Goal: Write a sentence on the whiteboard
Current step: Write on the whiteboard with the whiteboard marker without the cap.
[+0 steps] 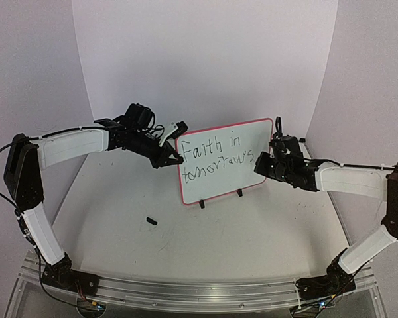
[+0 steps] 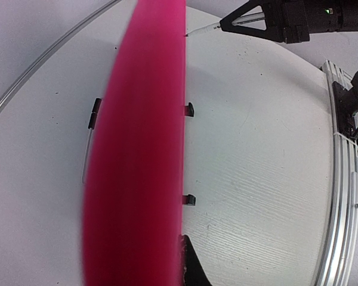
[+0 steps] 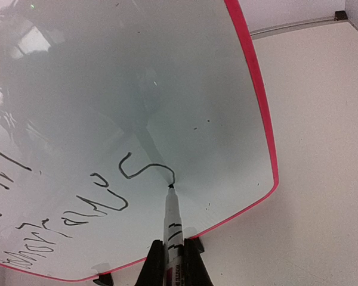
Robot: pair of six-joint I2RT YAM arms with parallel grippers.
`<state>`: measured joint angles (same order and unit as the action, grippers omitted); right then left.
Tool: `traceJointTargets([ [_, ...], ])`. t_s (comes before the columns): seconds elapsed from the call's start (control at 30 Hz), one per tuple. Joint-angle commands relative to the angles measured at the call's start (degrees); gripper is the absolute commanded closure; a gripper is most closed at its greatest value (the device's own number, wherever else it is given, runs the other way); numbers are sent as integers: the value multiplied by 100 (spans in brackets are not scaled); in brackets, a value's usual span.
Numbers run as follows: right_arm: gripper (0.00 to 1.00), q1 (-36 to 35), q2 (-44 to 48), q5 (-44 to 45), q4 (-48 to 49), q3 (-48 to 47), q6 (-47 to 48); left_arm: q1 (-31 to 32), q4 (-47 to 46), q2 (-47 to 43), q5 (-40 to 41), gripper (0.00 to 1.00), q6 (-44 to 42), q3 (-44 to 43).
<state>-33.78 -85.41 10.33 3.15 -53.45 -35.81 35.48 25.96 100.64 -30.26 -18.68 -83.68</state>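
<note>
The whiteboard point(image 1: 227, 173), white with a red-pink frame, stands on two black feet mid-table. The sentence point(image 1: 212, 158) reads "Faith in tomorrow's" in two lines. My left gripper point(image 1: 173, 158) is shut on the board's left edge. In the left wrist view the blurred frame point(image 2: 137, 155) fills the jaws, and one dark finger point(image 2: 194, 268) shows beside it. My right gripper point(image 3: 173, 265) is shut on a white marker point(image 3: 172, 220), whose tip touches the board point(image 3: 167, 77) at the end of the final "s" point(image 3: 146, 170). In the top view this gripper point(image 1: 264, 162) is at the board's right side.
A small black marker cap point(image 1: 152, 220) lies on the table in front of the board's left end. The board's feet point(image 2: 190, 109) rest on the white tabletop. An aluminium rail point(image 1: 199, 291) runs along the near edge. White walls close in behind.
</note>
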Motion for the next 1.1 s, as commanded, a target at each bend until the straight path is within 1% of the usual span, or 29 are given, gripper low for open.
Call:
traceJointTargets([
  [0.0,100,21,292,-147,240,17,41,21,493,87,442,100,-289,45],
  [0.2,100,21,793,-465,310,405,-56,20,495,93,436,100,-286,45],
  [0.33,100,20,1044,-992,374,693,17,20,495,96,423,100,-279,45],
  [0.47,100,-7,933,-1861,631,839,184,23,493,112,401,100,-277,38],
  [0.6,100,-239,670,-2292,1176,920,236,23,506,122,407,100,-279,36],
  [0.77,100,-826,3,-2254,1486,602,518,30,507,115,407,100,-282,36],
  [0.87,100,-1085,-397,-2138,1770,473,519,25,501,108,408,100,-277,36],
  [1.07,100,-1296,-845,-1833,2262,379,403,30,504,87,416,100,-277,39],
])
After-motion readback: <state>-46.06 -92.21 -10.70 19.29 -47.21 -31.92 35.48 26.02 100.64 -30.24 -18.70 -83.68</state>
